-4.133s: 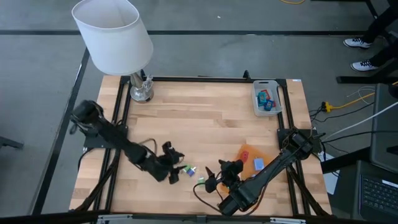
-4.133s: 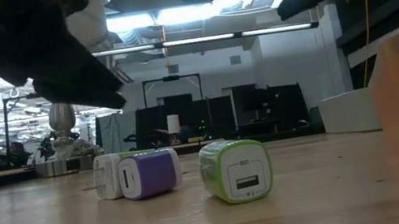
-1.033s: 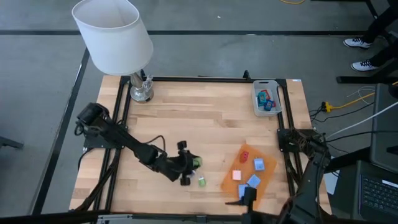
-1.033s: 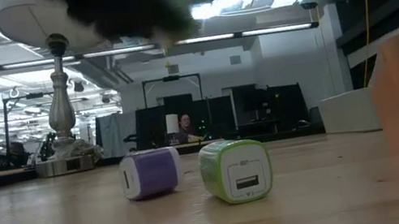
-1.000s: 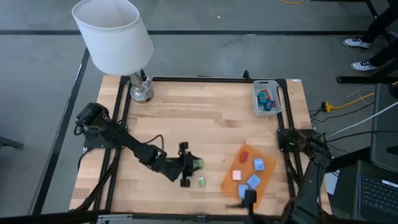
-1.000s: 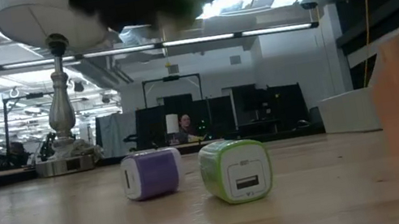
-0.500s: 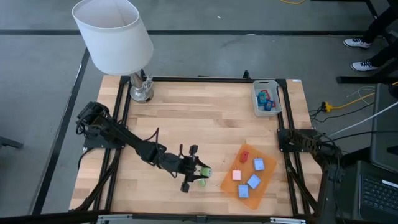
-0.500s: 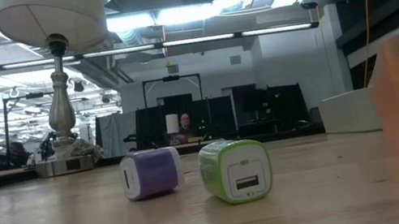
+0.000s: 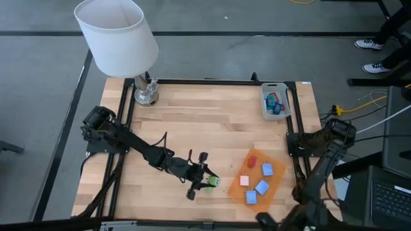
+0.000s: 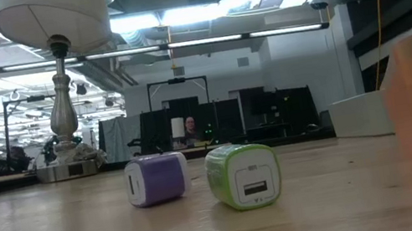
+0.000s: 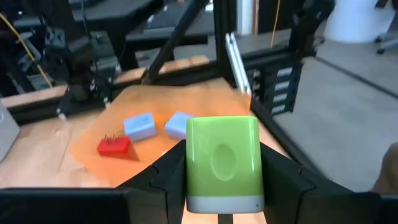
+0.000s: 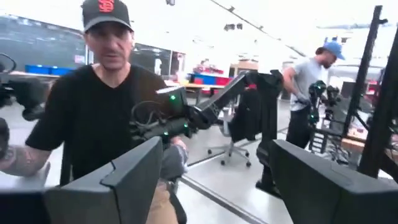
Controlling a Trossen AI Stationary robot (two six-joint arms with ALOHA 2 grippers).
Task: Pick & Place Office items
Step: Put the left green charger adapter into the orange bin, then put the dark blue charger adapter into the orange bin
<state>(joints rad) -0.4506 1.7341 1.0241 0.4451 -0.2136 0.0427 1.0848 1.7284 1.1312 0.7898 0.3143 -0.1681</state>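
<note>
The left arm reaches from the table's left edge across the near half of the wooden table (image 9: 212, 122), and the left gripper (image 9: 204, 180) pinches a green charger cube (image 11: 224, 163) between its two fingers, holding it above the boards just left of the orange sheet (image 9: 257, 165). In the left wrist view the cube fills the gap between the dark fingers (image 11: 163, 180), with the orange sheet beyond it carrying a red plug piece (image 11: 114, 146) and two blue pieces (image 11: 139, 126) close together. From above, the sheet lies near the right near corner and holds a red piece, a pink square (image 9: 244, 181) and three blue squares (image 9: 267, 169), its near edge close to the table's near rim. On the boards, a purple charger cube (image 10: 157, 178) and a second green charger cube (image 10: 244, 176) stand close together in the low view. The grey tray (image 9: 276, 101) sits at the far right corner with several coloured items inside. A white-shaded lamp (image 9: 117, 38) stands at the far left corner. The middle and far stretch of the table between lamp and tray is open wood. The right gripper (image 12: 211, 177) is lifted off beyond the table's right near edge, its fingers spread wide, facing a person in a black shirt (image 12: 99, 124).
</note>
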